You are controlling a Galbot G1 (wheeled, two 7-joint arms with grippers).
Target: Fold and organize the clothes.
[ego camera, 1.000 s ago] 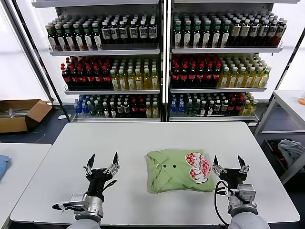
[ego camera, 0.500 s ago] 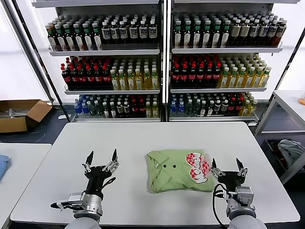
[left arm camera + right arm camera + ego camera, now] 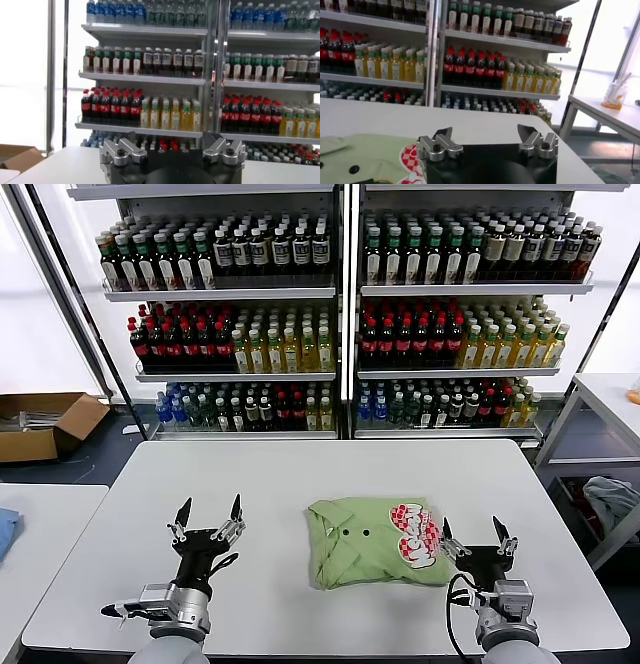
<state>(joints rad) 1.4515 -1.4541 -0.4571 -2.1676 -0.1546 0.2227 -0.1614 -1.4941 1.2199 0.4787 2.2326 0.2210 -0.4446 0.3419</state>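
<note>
The clothes, one light green shirt (image 3: pixel 375 542) with small dark buttons and a red-and-white print, lie folded into a rough square on the white table (image 3: pixel 330 474), right of centre. A corner of the shirt (image 3: pixel 365 157) also shows in the right wrist view. My left gripper (image 3: pixel 208 518) stands open near the front edge, well left of the shirt, fingers pointing up and away. At the shirt's right edge my right gripper (image 3: pixel 473 534) is open too, holding nothing. In the wrist views, both the left gripper (image 3: pixel 169 142) and the right gripper (image 3: pixel 484 132) have jaws spread wide.
Shelves of bottled drinks (image 3: pixel 340 314) fill the background behind the table. A cardboard box (image 3: pixel 45 424) sits on the floor at far left. A second table (image 3: pixel 40 534) adjoins on the left, and a side table (image 3: pixel 605 409) with a grey garment beneath stands at the right.
The left arm has risen a little and the right has drawn back slightly toward the front edge of the table. The shirt has not moved.
</note>
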